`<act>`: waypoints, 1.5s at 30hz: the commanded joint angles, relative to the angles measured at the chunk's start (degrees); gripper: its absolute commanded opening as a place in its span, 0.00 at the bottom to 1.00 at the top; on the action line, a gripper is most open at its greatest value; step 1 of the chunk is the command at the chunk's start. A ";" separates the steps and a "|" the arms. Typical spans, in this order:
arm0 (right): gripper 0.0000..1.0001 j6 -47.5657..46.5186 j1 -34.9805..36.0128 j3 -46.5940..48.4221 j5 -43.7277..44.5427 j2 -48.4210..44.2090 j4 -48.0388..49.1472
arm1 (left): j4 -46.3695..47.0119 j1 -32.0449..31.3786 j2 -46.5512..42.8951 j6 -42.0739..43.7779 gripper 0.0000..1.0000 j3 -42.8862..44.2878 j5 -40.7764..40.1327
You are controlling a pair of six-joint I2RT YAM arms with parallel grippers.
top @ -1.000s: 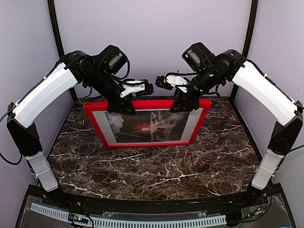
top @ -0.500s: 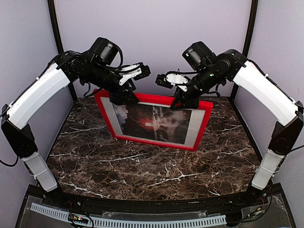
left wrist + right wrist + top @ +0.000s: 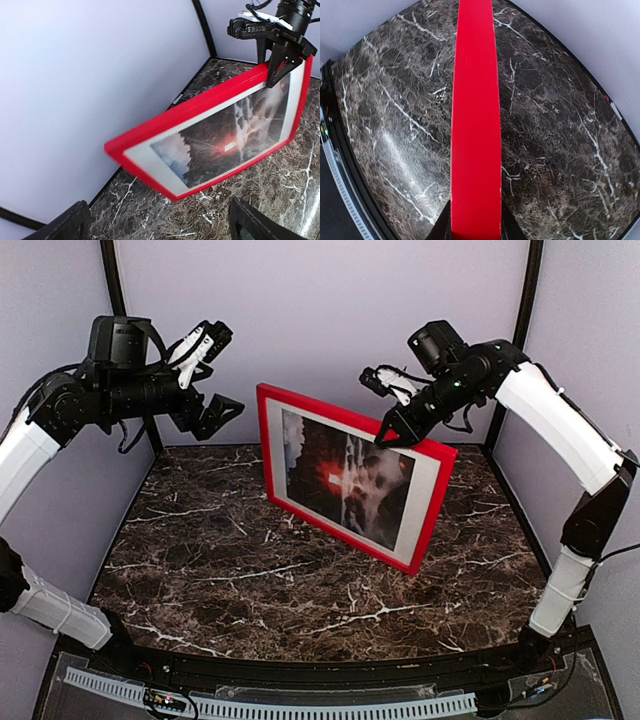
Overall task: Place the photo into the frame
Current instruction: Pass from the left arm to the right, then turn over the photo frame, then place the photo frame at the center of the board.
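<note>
Right gripper (image 3: 388,436) clamped on the top edge of the frame (image 3: 434,502); left gripper (image 3: 214,377) spread wide, well apart from it.
The frame stands on its lower edge on the marble table (image 3: 250,570), with the photo (image 3: 345,475) showing in its front. The right gripper has yet to release it. Plain pale walls (image 3: 320,310) enclose the table.

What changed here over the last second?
The left gripper let go of the frame, opened wide and drew back to the left. The frame, with the photo in it, swung its left end toward the back wall. The right gripper stayed clamped on the frame's top edge.
</note>
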 commanded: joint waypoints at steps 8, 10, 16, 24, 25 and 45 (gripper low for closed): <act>0.00 36.46 -10.80 -10.87 -15.38 -1.66 35.14 | 6.13 5.41 -0.56 -21.57 0.99 -14.21 -3.04; 0.00 40.01 -10.94 -14.91 -13.73 -2.77 39.42 | 7.46 5.56 -0.19 -24.15 0.99 -17.22 -2.75; 0.05 51.68 -11.65 -34.76 -12.51 -8.19 54.08 | 12.41 5.57 0.45 -31.62 0.99 -25.13 -0.28; 0.29 67.75 -11.75 -60.99 -16.72 -13.78 78.79 | 17.19 5.57 -0.10 -34.47 0.99 -32.48 1.69; 0.31 69.22 -11.74 -63.37 -16.85 -14.00 81.27 | 17.49 5.57 -0.20 -34.49 0.98 -33.27 1.74; 0.50 75.53 -11.73 -86.35 -15.49 -10.27 98.25 | 17.62 5.59 -2.14 -35.83 0.98 -39.36 0.49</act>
